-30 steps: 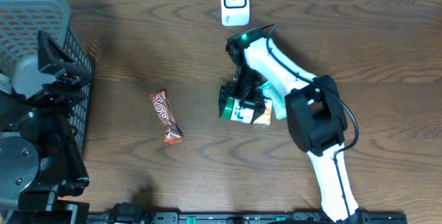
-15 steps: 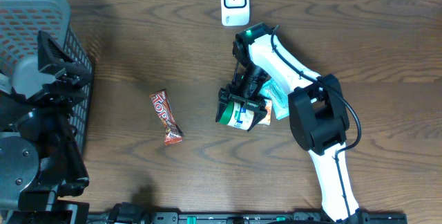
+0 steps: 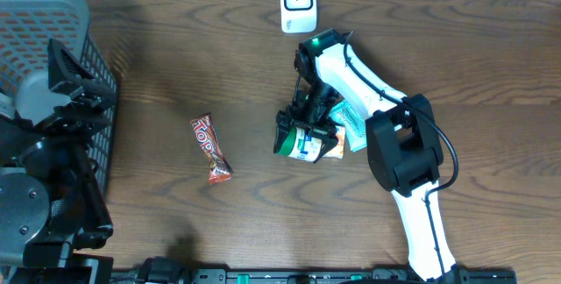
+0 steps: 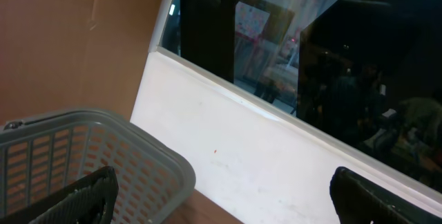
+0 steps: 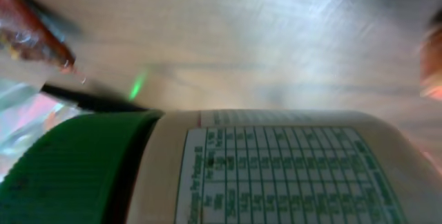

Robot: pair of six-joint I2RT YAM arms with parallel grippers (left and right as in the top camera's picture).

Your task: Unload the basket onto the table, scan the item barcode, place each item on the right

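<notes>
The right fingers (image 3: 287, 124) clamped the bottle (image 3: 302, 146), short of the scanner (image 3: 298, 3); the left fingers (image 4: 86, 196) stood apart, idle. Pickup looked done; presenting the barcode to the scanner remained.

The overhead camera looked straight down on the table (image 3: 175, 65) from high above, covering the whole worktop. My left wrist camera faced away from the table, toward a wall (image 4: 228, 155) and window (image 4: 345, 79); it shared only the basket (image 4: 83, 155) with overhead. My right wrist camera sat very close to the green-capped bottle (image 5: 276, 175), also visible overhead.
</notes>
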